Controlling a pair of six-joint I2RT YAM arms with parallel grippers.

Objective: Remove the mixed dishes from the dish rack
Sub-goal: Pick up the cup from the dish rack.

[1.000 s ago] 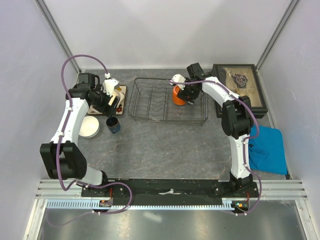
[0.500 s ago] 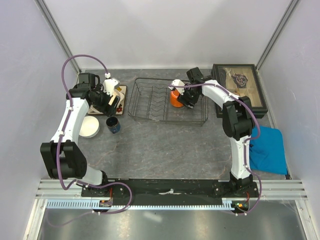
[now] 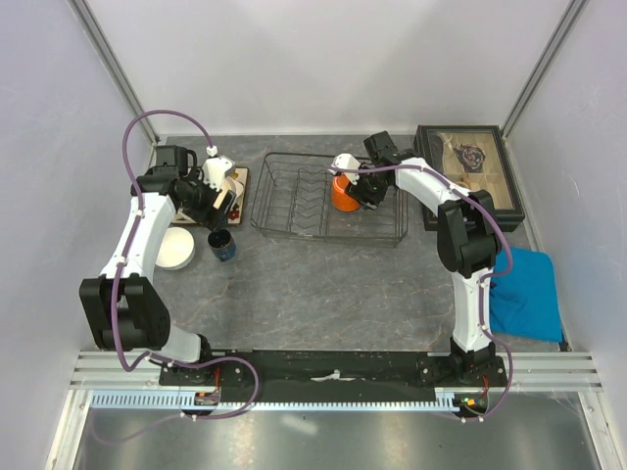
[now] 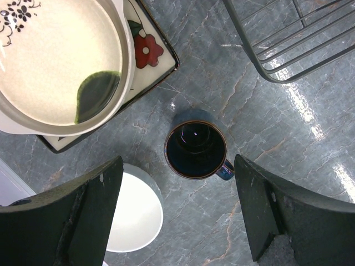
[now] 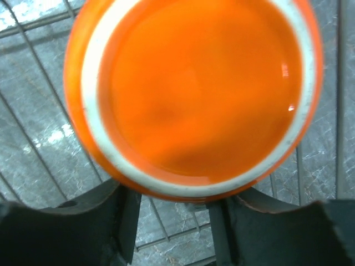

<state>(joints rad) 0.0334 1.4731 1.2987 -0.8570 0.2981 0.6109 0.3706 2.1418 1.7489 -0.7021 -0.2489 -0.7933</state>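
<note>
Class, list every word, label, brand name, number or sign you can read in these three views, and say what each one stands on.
No text can be read in any view.
square cream plate: a red flower only, no letters.
round cream dish on it: small black flowers, no letters.
orange cup, dark blue mug, dish rack: no markings.
black box: a picture under the lid, too small to tell if it holds text.

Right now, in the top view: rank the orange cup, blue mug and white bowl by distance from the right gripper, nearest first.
From the right gripper, top view:
1. Orange cup: in the rack, right at the gripper.
2. Blue mug: on the table, just past the rack's left end.
3. White bowl: farther left, beyond the mug.
</note>
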